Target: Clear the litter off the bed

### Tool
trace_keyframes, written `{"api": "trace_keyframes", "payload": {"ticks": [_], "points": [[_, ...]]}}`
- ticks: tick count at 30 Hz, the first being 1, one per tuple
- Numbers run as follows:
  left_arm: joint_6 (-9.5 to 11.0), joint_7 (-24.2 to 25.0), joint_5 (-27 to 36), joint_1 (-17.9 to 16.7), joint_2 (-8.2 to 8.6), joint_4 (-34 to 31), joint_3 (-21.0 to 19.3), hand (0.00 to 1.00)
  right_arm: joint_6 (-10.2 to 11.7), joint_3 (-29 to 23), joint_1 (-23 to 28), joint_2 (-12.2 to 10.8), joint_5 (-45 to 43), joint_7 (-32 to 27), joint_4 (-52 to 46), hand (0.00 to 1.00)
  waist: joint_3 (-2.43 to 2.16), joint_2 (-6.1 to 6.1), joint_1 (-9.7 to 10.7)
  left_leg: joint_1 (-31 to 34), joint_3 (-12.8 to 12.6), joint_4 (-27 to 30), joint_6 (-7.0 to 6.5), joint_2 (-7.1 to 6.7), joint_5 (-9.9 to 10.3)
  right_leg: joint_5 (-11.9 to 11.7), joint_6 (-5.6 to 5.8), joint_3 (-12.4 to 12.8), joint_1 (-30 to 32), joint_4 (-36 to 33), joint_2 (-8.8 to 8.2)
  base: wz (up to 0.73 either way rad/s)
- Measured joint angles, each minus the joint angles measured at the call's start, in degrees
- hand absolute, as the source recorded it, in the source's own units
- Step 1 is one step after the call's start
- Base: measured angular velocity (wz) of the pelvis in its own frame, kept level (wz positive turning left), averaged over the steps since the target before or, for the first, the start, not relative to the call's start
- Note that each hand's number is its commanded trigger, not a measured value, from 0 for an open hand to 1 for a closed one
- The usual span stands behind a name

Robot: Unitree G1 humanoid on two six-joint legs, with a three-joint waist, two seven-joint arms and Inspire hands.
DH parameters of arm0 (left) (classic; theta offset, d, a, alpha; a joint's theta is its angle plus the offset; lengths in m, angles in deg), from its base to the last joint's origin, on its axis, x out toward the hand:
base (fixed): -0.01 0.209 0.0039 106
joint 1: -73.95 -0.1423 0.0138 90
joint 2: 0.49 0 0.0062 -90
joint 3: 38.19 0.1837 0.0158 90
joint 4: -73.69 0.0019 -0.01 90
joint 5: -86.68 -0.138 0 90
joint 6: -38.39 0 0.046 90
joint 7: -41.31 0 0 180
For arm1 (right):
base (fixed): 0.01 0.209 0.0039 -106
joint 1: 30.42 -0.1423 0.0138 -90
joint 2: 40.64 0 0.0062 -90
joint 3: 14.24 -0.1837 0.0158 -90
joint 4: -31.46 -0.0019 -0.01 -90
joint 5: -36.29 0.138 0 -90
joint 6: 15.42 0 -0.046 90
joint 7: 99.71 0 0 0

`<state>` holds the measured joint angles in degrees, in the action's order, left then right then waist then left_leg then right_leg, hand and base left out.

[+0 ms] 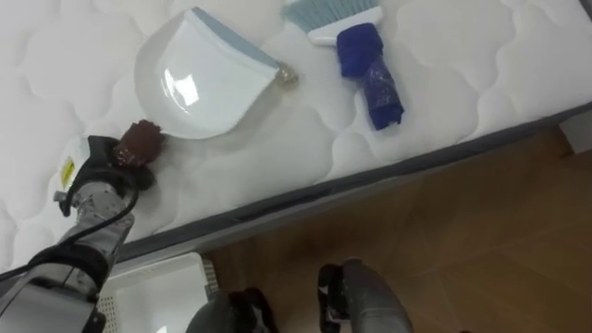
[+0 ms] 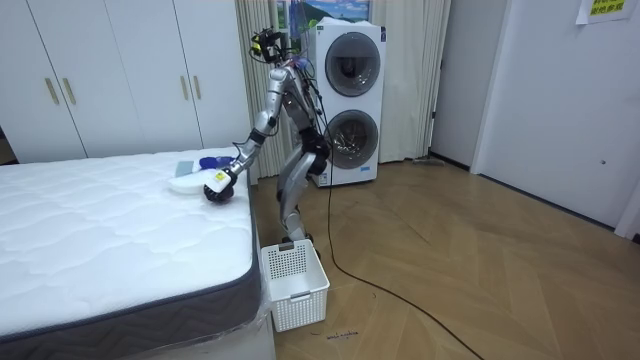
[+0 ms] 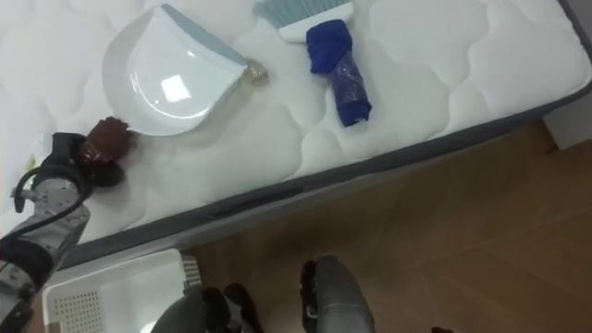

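Note:
A white dustpan (image 1: 199, 79) lies on the white mattress (image 1: 444, 65), with a small crumpled gold scrap (image 1: 287, 76) at its right edge. To its right lies a hand brush (image 1: 368, 79) with pale teal bristles and a blue handle. My left hand (image 1: 104, 166) is moving over the mattress just below the dustpan's near-left rim, its fingers curled round the dustpan's brown-wrapped handle. In the room view I stand bent at the bed's side, with that hand (image 2: 218, 184) stretched out over the mattress beside the dustpan (image 2: 186, 182).
A white slatted basket (image 1: 157, 291) stands on the wooden floor against the bed's side, by my feet (image 2: 295, 285). The mattress's grey edge (image 1: 388, 171) runs slantwise across the view. Stacked washing machines (image 2: 348, 105) stand behind me.

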<state>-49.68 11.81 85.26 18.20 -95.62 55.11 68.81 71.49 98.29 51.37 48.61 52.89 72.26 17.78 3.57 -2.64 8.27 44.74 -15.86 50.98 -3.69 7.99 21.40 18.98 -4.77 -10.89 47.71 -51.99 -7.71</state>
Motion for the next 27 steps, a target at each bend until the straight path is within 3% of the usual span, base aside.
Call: {"api": "trace_keyframes", "payload": {"ticks": [2, 7, 11, 13, 19, 24, 27], "points": [[0.11, -3.30, -3.72, -0.79, 0.00, -0.30, -0.43, 1.00, 1.26, -2.98, 0.36, 0.41, 4.62, -2.22, -2.43, 0.00, -0.01, 0.00, -0.53, -0.15, 0.28, -0.77, 0.30, -0.75, -0.40, -0.03, -0.06, -0.07, -0.12, 0.33, -0.20, 0.03], [1.74, -10.28, -10.88, -4.37, -0.17, -1.03, -0.68, 1.00, 4.48, -8.16, -0.14, 0.62, 12.60, -6.54, -8.56, 0.00, -0.08, 0.13, -0.66, -0.38, 0.33, -1.53, 0.37, -0.79, -0.74, -0.20, -0.09, -0.21, -0.48, 1.06, -0.11, 0.03], [4.47, -14.94, -15.61, -7.21, -0.18, -1.20, -1.12, 1.00, 6.53, -9.97, -1.00, 0.44, 16.33, -9.67, -13.06, 0.00, -0.52, 0.88, -0.92, -0.61, 0.34, -1.69, 0.37, -0.72, -0.74, -0.22, -0.04, -0.31, -0.87, 1.47, -0.06, 0.00], [4.71, -16.77, -16.48, -7.86, -0.25, -1.75, -1.07, 1.00, 6.97, -11.01, -2.05, 0.29, 19.23, -11.41, -14.00, 0.00, -0.67, 1.11, -0.92, -0.76, 0.39, -2.11, 0.35, -0.64, -0.75, -0.57, 0.18, -0.37, -1.21, 2.26, 0.18, 0.00], [5.67, -19.81, -19.61, -8.85, -0.29, -1.76, -0.96, 1.00, 9.52, -12.71, -4.19, 0.10, 23.69, -16.38, -17.26, 0.00, -0.75, 1.51, -1.03, -3.20, 0.25, -3.15, -0.03, -0.39, -0.70, -1.32, 0.97, -0.38, -4.08, 4.40, 0.57, -0.04], [6.09, -20.29, -21.94, -10.05, -0.30, -1.78, -0.10, 1.00, 10.56, -12.82, -4.21, 0.13, 23.05, -19.13, -21.03, 0.00, -0.70, 1.60, -1.09, -3.76, 0.00, -3.70, -0.13, -0.66, -0.65, -1.47, 1.23, -0.11, -4.37, 4.88, 0.50, -0.03], [6.84, -20.30, -23.10, -10.99, -0.29, -2.30, 0.08, 1.00, 10.73, -13.23, -4.97, 0.25, 19.89, -21.33, -22.03, 0.00, -0.65, 2.04, -2.23, -4.48, -0.89, -4.49, -0.14, -0.75, -0.64, -1.48, 1.24, 0.52, -4.33, 5.04, 0.46, -0.10]]}}
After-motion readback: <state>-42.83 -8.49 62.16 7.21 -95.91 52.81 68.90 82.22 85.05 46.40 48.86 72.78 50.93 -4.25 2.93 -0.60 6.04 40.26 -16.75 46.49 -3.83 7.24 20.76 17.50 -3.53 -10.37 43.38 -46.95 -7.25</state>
